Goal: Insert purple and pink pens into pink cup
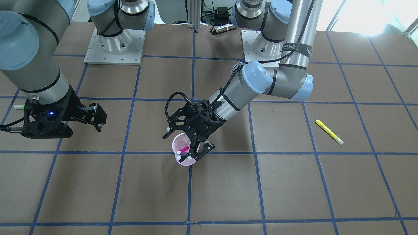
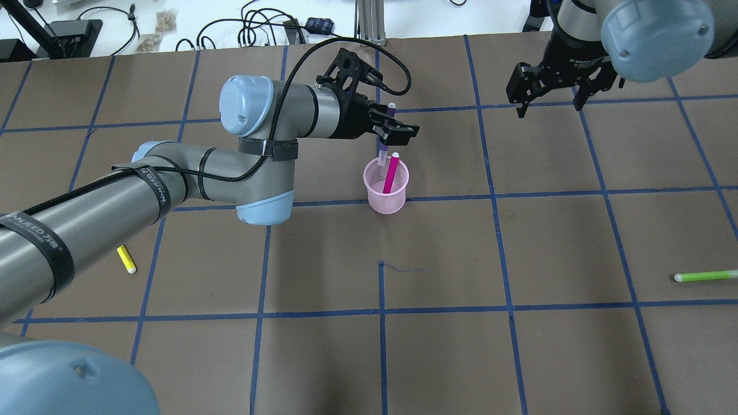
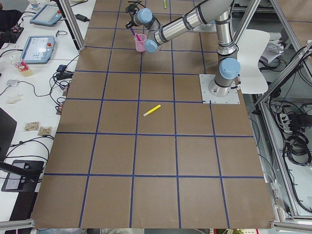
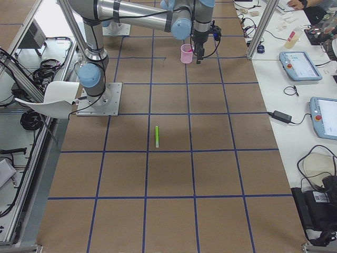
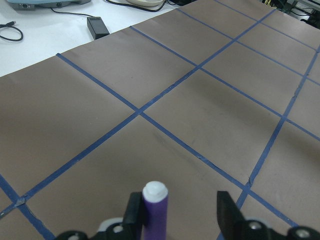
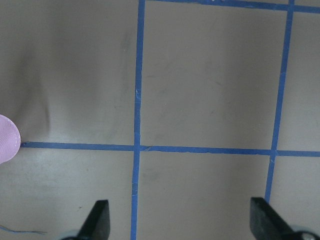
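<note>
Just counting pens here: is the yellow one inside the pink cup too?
No, the yellow pen lies flat on the table, well apart from the pink cup.

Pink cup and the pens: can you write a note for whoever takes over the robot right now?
The left gripper is open around the top of the white-tipped purple pen; one finger touches it.
The right gripper is open and empty, away from the cup.
The translucent pink plastic cup stands upright and holds the bright pink pen and the purple pen's lower end.
Done: both pens in.
Left: probably just lift the left gripper clear gently.
</note>
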